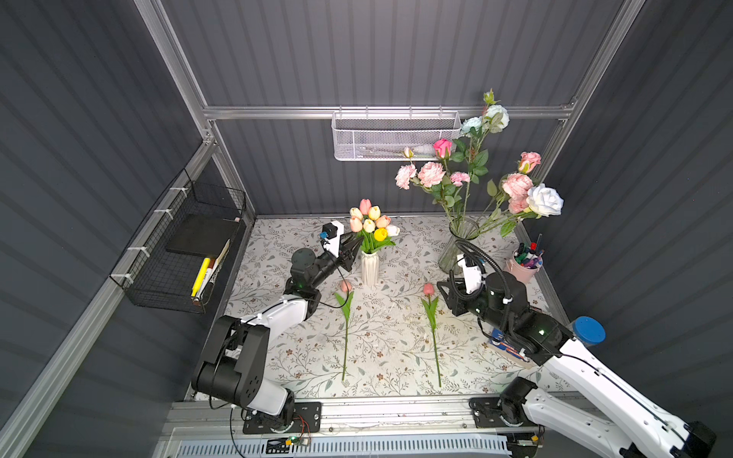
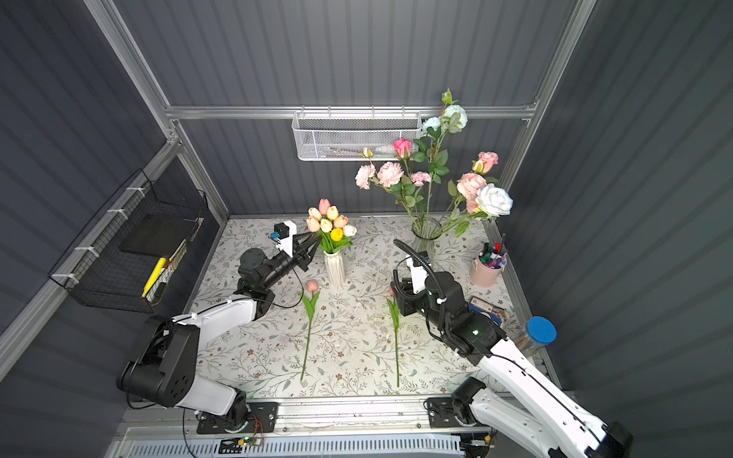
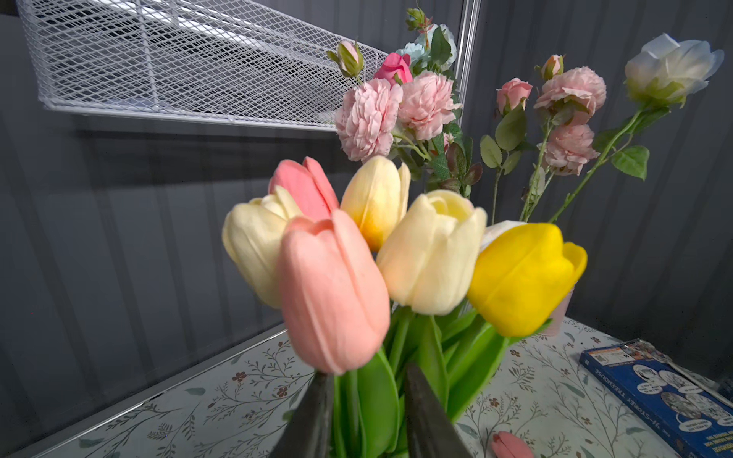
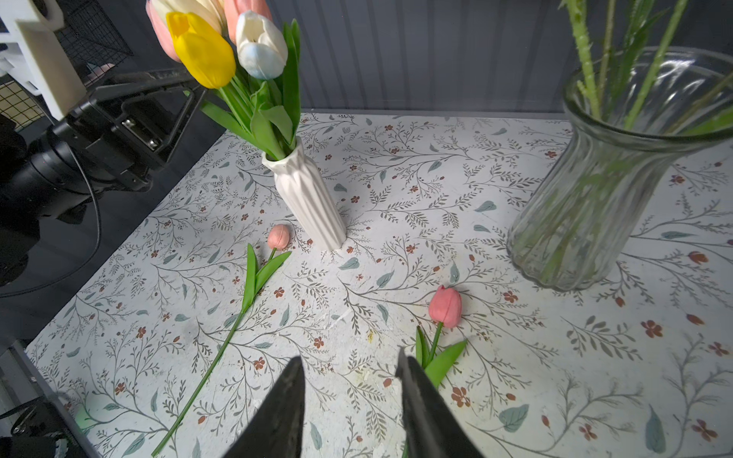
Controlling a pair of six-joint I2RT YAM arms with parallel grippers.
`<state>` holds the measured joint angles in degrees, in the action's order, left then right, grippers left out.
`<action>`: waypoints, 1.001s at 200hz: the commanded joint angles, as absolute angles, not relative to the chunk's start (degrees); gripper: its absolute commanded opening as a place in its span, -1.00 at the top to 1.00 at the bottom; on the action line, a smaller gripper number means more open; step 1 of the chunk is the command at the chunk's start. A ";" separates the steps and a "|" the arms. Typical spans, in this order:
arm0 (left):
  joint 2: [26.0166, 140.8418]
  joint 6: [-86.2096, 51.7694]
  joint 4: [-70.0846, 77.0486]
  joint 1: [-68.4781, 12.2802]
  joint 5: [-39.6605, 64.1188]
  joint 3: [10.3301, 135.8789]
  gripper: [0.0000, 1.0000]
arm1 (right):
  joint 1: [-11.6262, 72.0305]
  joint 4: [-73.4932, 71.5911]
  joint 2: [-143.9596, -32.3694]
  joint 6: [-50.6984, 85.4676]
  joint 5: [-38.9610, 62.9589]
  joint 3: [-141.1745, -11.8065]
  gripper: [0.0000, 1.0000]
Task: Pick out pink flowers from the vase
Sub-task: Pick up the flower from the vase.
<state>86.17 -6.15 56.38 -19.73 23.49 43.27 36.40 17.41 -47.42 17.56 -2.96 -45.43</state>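
A white ribbed vase (image 1: 369, 269) holds cream, yellow and pink tulips (image 3: 333, 293). My left gripper (image 3: 367, 372) reaches into the bunch just under the blooms and is part open around the green stems and leaf below the front pink tulip. Two pink tulips lie flat on the table, one (image 1: 345, 286) left of the vase, one (image 4: 446, 306) further right. My right gripper (image 4: 350, 357) hangs open over the table beside that right tulip's leaves, with nothing between its fingers. A glass vase (image 1: 456, 246) at the back right holds pink carnation sprays (image 1: 431, 173), pink roses (image 1: 442, 147) and white roses.
A pink cup of pens (image 1: 525, 265), a blue box (image 1: 507, 349) and a blue-lidded jar (image 1: 589, 331) stand along the right edge. A white mesh basket (image 1: 396, 137) hangs on the back wall. A black wire basket (image 1: 186, 253) hangs on the left wall.
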 commanded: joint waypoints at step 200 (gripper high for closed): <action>85.46 -9.24 54.50 -19.60 23.47 48.72 1.00 | 36.30 17.55 -45.01 18.25 -4.42 -43.25 0.17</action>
<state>88.33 -8.27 54.17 -19.73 22.74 46.89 36.40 17.61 -46.02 17.63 -4.10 -44.14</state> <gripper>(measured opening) 0.076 0.413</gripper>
